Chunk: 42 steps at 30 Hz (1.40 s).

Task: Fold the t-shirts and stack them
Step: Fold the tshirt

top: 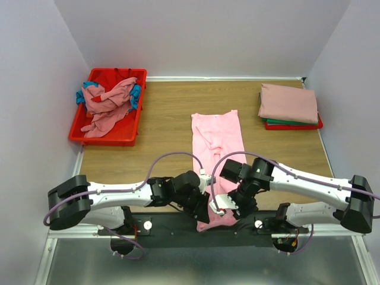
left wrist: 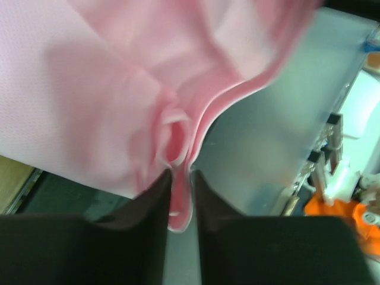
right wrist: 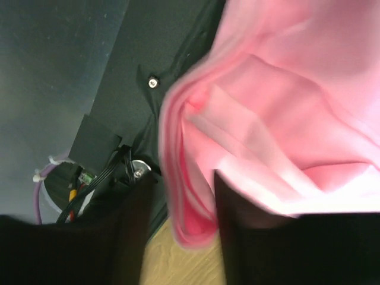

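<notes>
Left wrist: my left gripper barely parted, right gripper wider, pink t-shirt hem loose in both. Limp, so pinch corners.

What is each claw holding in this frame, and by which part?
The pink t-shirt: its near edge sits between the fingers of the left claw and the right claw; whether either clamps it cannot be told.

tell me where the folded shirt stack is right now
In the top view the folded stack sits at the far right corner of the table, across from the red bin at the far left.
</notes>
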Tool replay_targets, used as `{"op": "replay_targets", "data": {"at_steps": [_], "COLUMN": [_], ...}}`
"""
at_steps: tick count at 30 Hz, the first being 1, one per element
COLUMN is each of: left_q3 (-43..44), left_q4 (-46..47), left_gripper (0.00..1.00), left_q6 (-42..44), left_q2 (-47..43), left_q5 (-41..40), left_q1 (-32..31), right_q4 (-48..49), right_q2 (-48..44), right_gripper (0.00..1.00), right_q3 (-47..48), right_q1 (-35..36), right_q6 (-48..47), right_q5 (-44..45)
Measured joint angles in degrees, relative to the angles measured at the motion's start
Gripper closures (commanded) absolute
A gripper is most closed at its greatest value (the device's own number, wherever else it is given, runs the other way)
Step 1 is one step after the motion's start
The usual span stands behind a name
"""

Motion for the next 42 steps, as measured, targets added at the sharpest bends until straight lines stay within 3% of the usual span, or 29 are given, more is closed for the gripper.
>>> {"op": "replay_targets", "data": {"at_steps": [3, 5, 7, 10, 11, 14, 15, 18, 21, 25, 31, 36, 37, 38, 41, 42], "left_q3": [1.88, 3.32, 4.52, 6.93, 7.82, 9.25, 9.66, 11.52, 16.24, 24.72, 38.4, 44.85, 46.1, 47.36, 51.67, 53.53], "left_q4": [-2.75, -5.75, -7.74, -10.4, -11.26, -11.93, -11.52, -10.51, -8.5, -5.81, -5.29, -6.56, -7.02, -7.32, -9.18, -9.55], "left_gripper": [0.38, 0.33, 0.31, 0.3, 0.3, 0.3, 0.29, 0.29, 0.34, 0.38, 0.45, 0.45, 0.48, 0.5, 0.66, 0.82], "left_q6": [0.92, 1.68, 2.4, 3.87, 4.37, 6.69, 7.63, 11.08, 14.8, 17.86, 21.24, 23.04, 23.37, 23.67, 24.63, 24.85], "left_q2": [-2.51, -6.95, -10.43, -14.36, -14.58, -12.94, -11.34, -5.53, 5.57, 20.04, 36.81, 43.28, 44.19, 45.29, 48.28, 49.68], "left_q5": [-1.55, -3.5, -5.22, -8.37, -9.42, -10.73, -11.39, -12.02, -12.07, -11.85, -8.48, -6.08, -5.75, -5.51, -4.13, -3.72], "left_q1": [-0.33, -0.33, -0.31, 0.83, 2.1, 11.82, 16.65, 27.71, 39.26, 46.66, 47.43, 47.36, 47.36, 47.36, 47.36, 47.36], "right_q4": [0.04, 0.11, 0.33, 3.89, 5.38, 14.49, 18.36, 22.62, 28.81, 30.67, 32.52, 33.59, 33.79, 33.99, 34.32, 34.36], "right_q2": [-1.05, -2.97, -5.03, -8.57, -9.11, -8.92, -6.32, 5.55, 22.64, 35.28, 45.31, 48.98, 49.57, 50.18, 51.89, 52.52], "right_gripper": [0.36, 0.36, 0.35, 0.18, 0.17, 0.19, 0.22, 0.28, 0.28, 0.29, 0.35, 0.46, 0.5, 0.61, 0.88, 0.92], "right_q3": [1.27, 1.46, 1.46, 1.29, 1.14, 0.15, 0.63, 6.27, 15.37, 22.67, 30.36, 33.07, 33.81, 34.38, 35.85, 36.28], "right_q1": [-1.01, -3.43, -6.1, -12.87, -15.8, -29.53, -37.42, -49.37, -57.02, -59.32, -59.1, -59.08, -59.12, -59.12, -59.06, -59.08], "right_q6": [0.81, 1.22, 1.7, 4.7, 5.51, 9.62, 11.37, 16.59, 22.62, 28.33, 33.75, 36.57, 37.09, 37.24, 38.66, 38.97], "right_q5": [0.28, 0.66, 1.62, 4.46, 4.83, 6.27, 6.21, 4.74, 2.08, 0.07, -2.82, -4.57, -5.01, -5.38, -6.23, -6.88]}}
